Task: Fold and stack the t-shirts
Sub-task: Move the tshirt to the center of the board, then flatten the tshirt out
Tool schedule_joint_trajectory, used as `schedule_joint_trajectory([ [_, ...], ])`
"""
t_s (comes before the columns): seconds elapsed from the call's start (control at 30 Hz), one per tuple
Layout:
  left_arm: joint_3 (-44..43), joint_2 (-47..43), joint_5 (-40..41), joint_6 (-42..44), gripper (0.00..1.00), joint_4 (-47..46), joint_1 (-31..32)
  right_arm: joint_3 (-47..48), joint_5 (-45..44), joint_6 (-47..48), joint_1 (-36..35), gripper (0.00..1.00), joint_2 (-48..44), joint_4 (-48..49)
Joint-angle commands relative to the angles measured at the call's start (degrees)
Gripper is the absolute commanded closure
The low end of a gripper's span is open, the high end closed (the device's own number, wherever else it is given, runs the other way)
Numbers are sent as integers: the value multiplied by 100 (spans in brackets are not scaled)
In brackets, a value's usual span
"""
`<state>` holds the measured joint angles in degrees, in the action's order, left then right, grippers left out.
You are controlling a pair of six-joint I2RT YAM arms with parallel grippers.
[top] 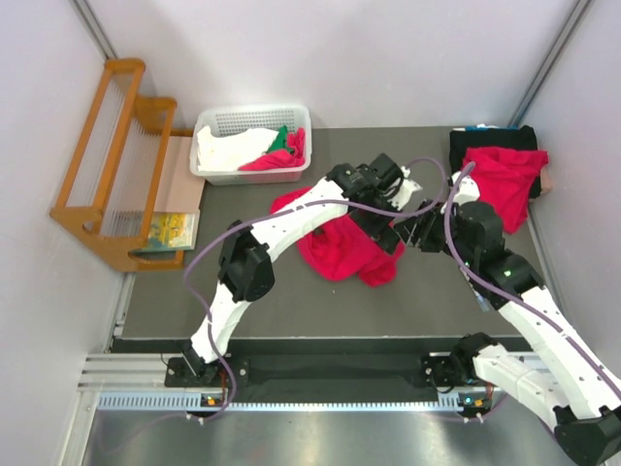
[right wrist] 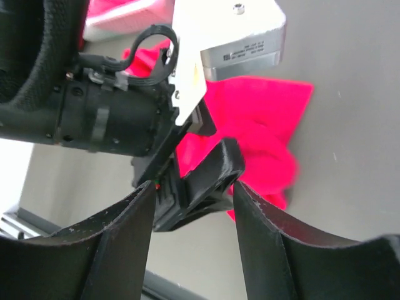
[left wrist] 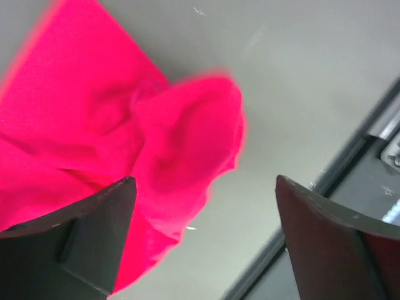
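Dark grey table (top: 258, 308), 2 arms reaching in over its middle. 1 crumpled t-shirt (top: 335, 254), bright red, lies in a loose heap mid-table, unfolded, partly under the left arm. Left gripper (top: 388, 243) hangs over the right edge of that heap; in the left wrist view the left gripper (left wrist: 205, 181) has its jaws spread wide with nothing between them, and the crumpled t-shirt (left wrist: 94, 94) lies below, bunched into a rounded lump with bare table beside it. Right gripper (top: 415, 233) sits just beside the left one, pointing at it. In the right wrist view the right gripper (right wrist: 194, 187) has its jaws partly apart and nothing clamped; the left arm's black finger and white wrist block fill the view past them, with the crumpled t-shirt (right wrist: 262, 119) on the table behind. A second t-shirt (top: 505, 175), also red, lies at the far right corner, draped over a black item (top: 485, 139) and well apart from the heap. White basket (top: 209, 121) at the far left of the table holds a white cloth (top: 228, 150), a small green cloth (top: 279, 139) and a red cloth (top: 272, 160). Wooden rack (top: 107, 97) stands on the table's left edge.
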<state>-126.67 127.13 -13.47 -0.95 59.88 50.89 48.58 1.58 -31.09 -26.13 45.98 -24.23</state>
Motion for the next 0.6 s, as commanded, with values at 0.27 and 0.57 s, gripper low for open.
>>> schedule_joint_trajectory([
  [0.27,1098,-1294,-595,25,1,-379,-1792,205,-404,-2,-24,46,298,-56],
  [0.57,3051,-1832,-85,288,1,-1197,-3375,-181,-589,68,11,46,588,41],
])
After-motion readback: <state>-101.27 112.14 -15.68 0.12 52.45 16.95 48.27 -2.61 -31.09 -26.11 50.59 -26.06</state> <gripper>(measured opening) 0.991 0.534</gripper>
